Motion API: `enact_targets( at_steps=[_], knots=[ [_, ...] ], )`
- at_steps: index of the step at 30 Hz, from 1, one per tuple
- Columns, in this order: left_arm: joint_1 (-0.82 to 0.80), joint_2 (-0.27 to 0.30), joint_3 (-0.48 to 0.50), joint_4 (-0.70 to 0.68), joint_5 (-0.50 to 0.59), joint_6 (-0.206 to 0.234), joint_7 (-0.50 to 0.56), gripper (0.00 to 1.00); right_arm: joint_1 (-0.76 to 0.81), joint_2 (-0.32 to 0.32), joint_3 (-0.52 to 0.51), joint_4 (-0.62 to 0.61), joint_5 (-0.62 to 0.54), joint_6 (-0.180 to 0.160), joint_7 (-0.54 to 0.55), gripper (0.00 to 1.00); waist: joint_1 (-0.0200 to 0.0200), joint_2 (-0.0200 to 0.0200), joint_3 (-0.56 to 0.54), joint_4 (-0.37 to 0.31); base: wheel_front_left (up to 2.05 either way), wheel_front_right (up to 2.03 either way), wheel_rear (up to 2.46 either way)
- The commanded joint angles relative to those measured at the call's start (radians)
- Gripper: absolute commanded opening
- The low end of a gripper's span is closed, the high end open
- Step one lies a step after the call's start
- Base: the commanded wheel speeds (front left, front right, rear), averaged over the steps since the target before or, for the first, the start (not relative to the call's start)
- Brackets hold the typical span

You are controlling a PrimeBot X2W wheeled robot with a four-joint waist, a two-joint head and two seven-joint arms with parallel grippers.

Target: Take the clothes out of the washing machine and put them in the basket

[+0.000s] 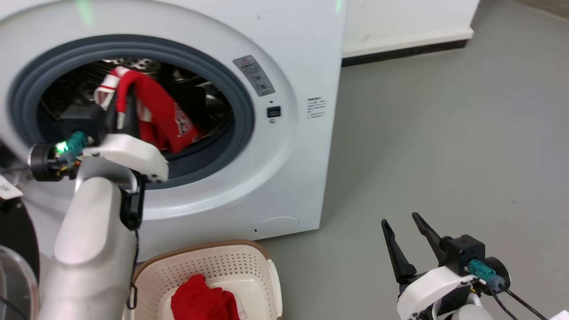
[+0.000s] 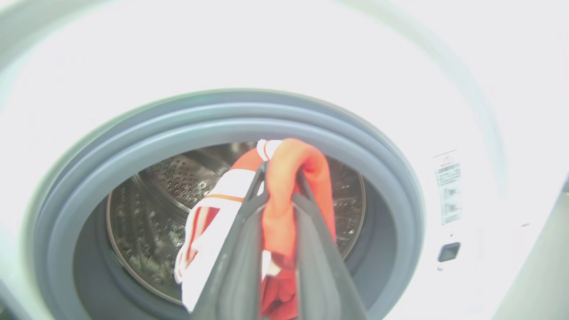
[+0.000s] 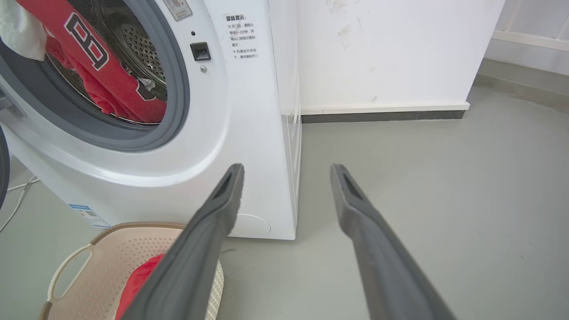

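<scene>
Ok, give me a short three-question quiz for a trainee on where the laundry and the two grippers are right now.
1. True or false: the left gripper is shut on the bright red garment with white stripes, held up in the mouth of the large white front-loading washing machine.
2. What lies in the low oval cream plastic basket? A: nothing. B: a plain red garment. C: a white towel.
3. Fill in: the right gripper is ____ and holds nothing.
Key: 1 true; 2 B; 3 open.
</scene>
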Motion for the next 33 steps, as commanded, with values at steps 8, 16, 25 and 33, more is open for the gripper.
enact_targets(
  at_steps=[8,16,25,33],
  knots=[
    [0.220,-0.052,-0.018,-0.412,-0.010,0.039,0.017,0.00,0.037,0.000,-0.013,-0.051,-0.019,-0.001,0.029,1.00,0.0003,0.0000,-0.011,0.048,0.00,0.00,0.00],
    [0.509,-0.090,-0.028,-0.636,-0.047,0.098,0.107,0.00,0.045,0.000,0.002,-0.072,-0.012,-0.001,0.041,1.00,0.0003,0.0000,0.006,0.036,0.00,0.00,0.00],
    [0.687,-0.134,-0.045,-0.495,-0.111,0.094,0.112,0.00,0.031,0.000,0.000,-0.084,-0.007,-0.001,0.039,1.00,0.0003,0.0000,0.073,0.032,0.00,0.00,0.00],
    [0.687,-0.174,-0.127,-0.211,-0.146,0.050,0.131,0.00,-0.009,0.000,0.023,-0.082,0.006,-0.001,0.024,1.00,0.0003,0.0000,0.164,0.010,0.00,0.00,0.00]
  ],
)
